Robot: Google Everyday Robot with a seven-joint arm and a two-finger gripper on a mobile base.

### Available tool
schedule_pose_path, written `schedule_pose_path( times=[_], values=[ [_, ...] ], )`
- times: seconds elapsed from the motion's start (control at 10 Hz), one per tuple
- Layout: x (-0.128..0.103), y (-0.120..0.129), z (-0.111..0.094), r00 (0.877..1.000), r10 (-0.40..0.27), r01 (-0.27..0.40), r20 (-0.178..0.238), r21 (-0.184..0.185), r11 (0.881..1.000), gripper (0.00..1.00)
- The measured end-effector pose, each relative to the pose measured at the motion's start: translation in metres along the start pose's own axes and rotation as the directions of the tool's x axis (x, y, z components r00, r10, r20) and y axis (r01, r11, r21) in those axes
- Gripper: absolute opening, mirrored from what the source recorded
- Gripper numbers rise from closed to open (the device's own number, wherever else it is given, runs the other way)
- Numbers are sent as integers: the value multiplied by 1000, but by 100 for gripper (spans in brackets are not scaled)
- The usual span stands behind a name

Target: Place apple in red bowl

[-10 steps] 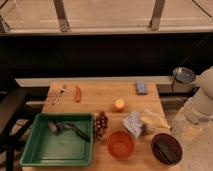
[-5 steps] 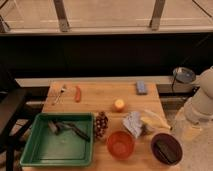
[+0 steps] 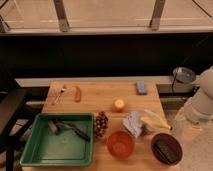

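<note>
Apple (image 3: 119,104): mid-table, loose. Red bowl (image 3: 120,144): front edge, apart from it. Between them I see grapes (image 3: 101,125) left, crumpled bag (image 3: 134,124) right. Gripper (image 3: 190,121): beyond right edge; grip I cannot tell.

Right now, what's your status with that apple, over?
End effector in view; arm off table's right edge. Apple on table, behind red bowl. Nothing between them; grapes, bag alongside.

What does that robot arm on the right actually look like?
The arm is made of thick, rounded, off-white segments, smooth like plastic tubes, with no visible cables or markings. Its tool, low to the right of the table, looks pale grey-white too.
</note>
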Motion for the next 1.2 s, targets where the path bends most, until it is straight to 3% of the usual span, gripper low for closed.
schedule_pose_path(
  times=[1.0, 1.2],
  values=[
    [-1, -2, -1, 1000, -5, 5, 5, 0, 1000, 60],
    [-15, -19, -2, 999, -36, 36, 12, 0, 999, 60]
  ],
)
